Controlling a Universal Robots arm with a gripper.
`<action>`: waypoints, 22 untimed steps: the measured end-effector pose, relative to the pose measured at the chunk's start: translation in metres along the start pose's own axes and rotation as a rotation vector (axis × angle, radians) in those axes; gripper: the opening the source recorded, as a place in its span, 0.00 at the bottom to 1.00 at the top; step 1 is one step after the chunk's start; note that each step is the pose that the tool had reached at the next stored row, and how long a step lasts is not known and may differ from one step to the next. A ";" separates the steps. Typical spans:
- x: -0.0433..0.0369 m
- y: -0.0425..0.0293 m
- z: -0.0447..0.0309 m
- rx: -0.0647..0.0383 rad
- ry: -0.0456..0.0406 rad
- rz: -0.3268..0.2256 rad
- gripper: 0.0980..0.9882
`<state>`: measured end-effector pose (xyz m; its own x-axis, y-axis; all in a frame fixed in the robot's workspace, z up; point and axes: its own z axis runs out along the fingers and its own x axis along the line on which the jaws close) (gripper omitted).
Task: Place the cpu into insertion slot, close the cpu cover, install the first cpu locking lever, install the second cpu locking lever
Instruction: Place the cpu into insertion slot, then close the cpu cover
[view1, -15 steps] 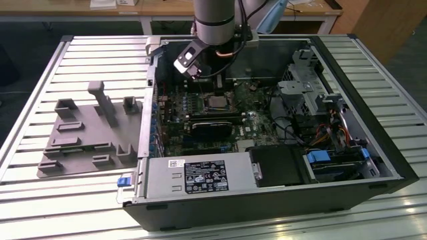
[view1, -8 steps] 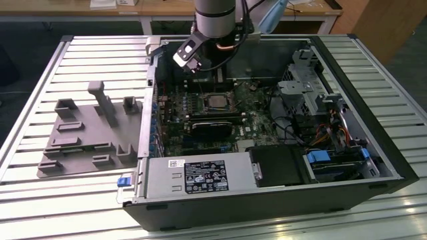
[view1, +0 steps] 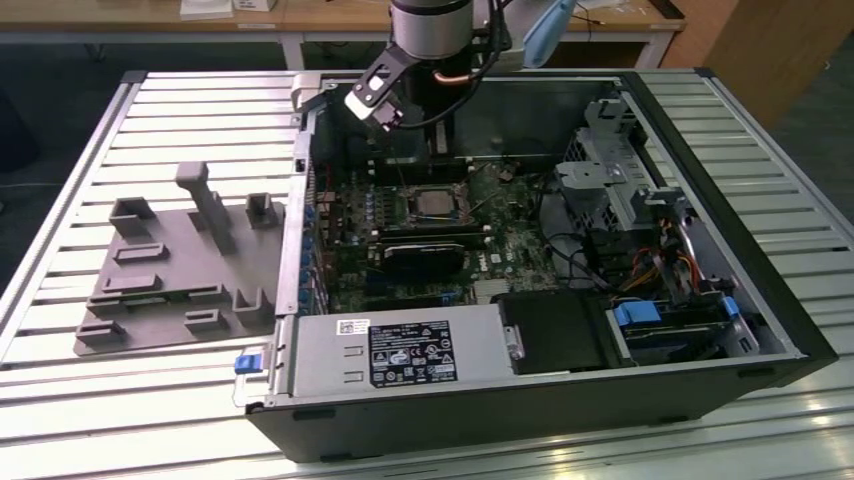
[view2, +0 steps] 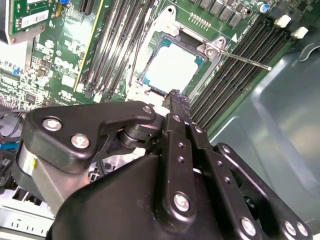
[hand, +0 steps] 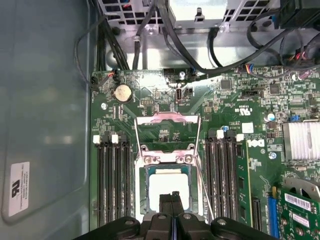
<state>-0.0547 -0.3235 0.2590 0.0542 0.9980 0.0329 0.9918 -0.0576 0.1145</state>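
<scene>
We find the cpu already seated in the insertion slot, toward the far side of the board. The cpu cover is swung back and open, so we judge closing it to be the step in hand. The gripper hangs right over the chip, fingers pressed together and holding nothing. We think lowering the frame calls for a push on its rim, clear of the chip and the locking lever.

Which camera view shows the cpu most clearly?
The second wrist view: the cpu sits with nearly its whole pale top uncovered. In the first wrist view the gripper hides one edge of the cpu. In the exterior view it is just a small pale square.
</scene>
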 end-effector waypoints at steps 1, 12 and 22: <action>0.0000 0.0000 0.0000 0.000 0.0000 0.000 0.01; 0.0001 0.0001 -0.0025 0.000 -0.0012 0.000 0.01; 0.0005 0.0044 -0.0027 0.000 -0.0011 0.000 0.01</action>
<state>-0.0506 -0.3233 0.2622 0.0542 0.9980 0.0318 0.9918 -0.0575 0.1144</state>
